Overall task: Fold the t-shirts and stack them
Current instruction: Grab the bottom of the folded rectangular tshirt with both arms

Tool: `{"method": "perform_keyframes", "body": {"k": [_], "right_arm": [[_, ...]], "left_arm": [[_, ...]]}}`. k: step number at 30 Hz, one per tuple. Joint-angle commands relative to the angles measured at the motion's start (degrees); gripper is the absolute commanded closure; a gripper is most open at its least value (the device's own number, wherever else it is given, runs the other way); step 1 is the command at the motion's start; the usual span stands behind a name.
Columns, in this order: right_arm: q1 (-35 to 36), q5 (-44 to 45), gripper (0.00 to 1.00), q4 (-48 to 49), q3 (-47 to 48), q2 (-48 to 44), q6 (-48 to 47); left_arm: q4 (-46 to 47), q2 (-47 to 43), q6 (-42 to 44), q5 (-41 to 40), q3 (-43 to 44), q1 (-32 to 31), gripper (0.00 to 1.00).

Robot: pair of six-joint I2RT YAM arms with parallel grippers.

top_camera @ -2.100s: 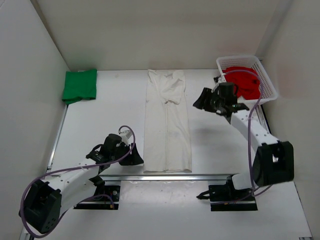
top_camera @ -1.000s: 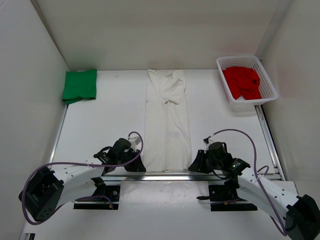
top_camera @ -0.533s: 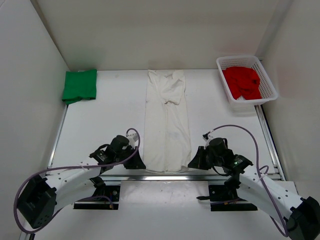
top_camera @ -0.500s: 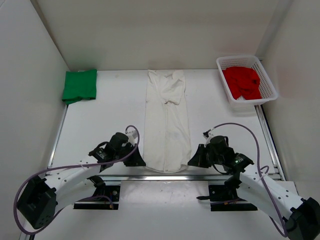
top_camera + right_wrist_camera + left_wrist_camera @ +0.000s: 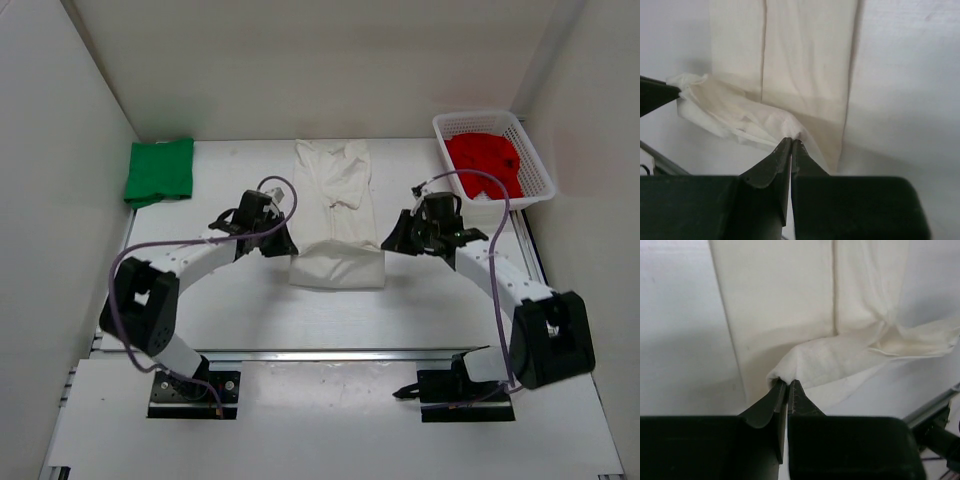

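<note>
The off-white t-shirt (image 5: 335, 215) lies mid-table, folded lengthwise, its near end lifted and carried back over itself. My left gripper (image 5: 285, 247) is shut on the left corner of that hem (image 5: 785, 374). My right gripper (image 5: 388, 243) is shut on the right corner (image 5: 794, 131). Between them the lifted hem sags in a loose fold (image 5: 338, 268). The green t-shirt (image 5: 159, 171) lies folded at the back left. The red t-shirt (image 5: 484, 162) sits bunched in the basket at the back right.
A white mesh basket (image 5: 530, 160) stands at the back right corner. White walls close in the table on three sides. A metal rail (image 5: 330, 353) runs along the near edge, with both arm bases below it.
Both grippers closed on the off-white shirt's near corners by the rail, then lifted them and carried the hem back toward the middle of the table, folding the shirt over itself.
</note>
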Motion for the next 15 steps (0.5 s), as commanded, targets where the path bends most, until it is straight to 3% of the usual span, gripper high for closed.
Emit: {"method": "perform_keyframes", "body": {"k": [1, 8, 15], "right_arm": [[-3.7, -2.0, 1.00, 6.5, 7.4, 7.1, -2.2], [-4.3, -3.7, 1.00, 5.9, 22.1, 23.4, -3.3], [-6.5, -3.5, 1.00, 5.5, 29.6, 32.0, -4.1]], "left_arm": [[1.0, 4.2, 0.8, -4.2, 7.3, 2.0, 1.00], [-0.1, 14.9, 1.5, -6.5, 18.5, 4.5, 1.00], [0.3, 23.3, 1.3, -6.3, 25.9, 6.0, 1.00]]}}
